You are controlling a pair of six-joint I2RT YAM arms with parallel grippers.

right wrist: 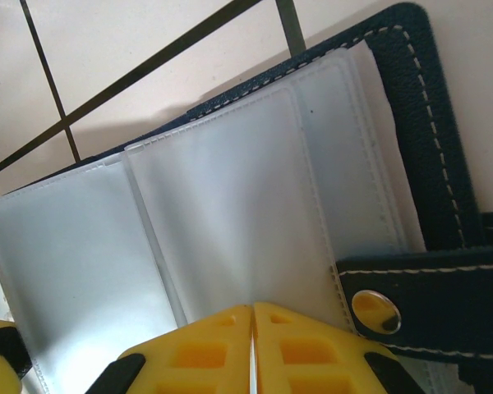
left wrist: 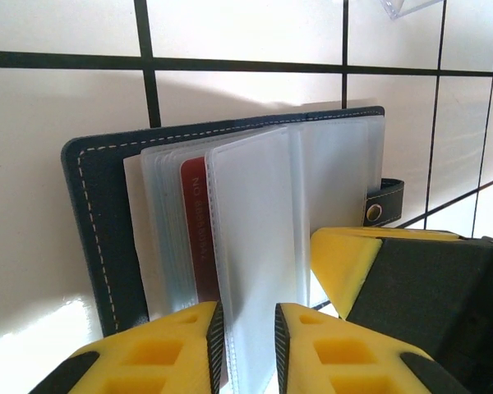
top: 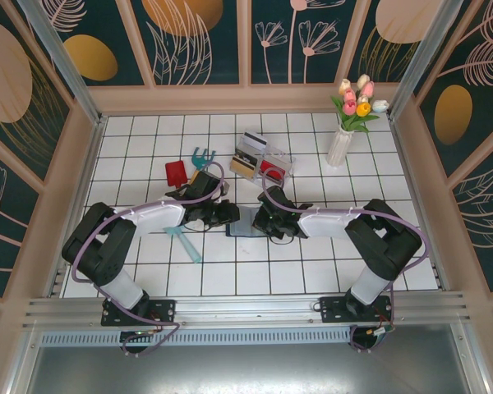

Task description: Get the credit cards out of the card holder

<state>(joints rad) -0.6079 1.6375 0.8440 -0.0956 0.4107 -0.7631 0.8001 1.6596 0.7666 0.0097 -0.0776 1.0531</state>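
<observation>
One red card (left wrist: pixel 195 238) half-hidden in card holder (left wrist: pixel 99 213).

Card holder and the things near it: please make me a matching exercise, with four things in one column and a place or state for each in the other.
Things:
1. card holder
2. red card
3. clasp tab
4. vase of tulips

Places or states:
a. inside a clear sleeve
b. standing near the far right corner of the table
c. open, pages fanned
d. unfastened, metal snap showing

Pairs: 1-c, 2-a, 3-d, 4-b
</observation>
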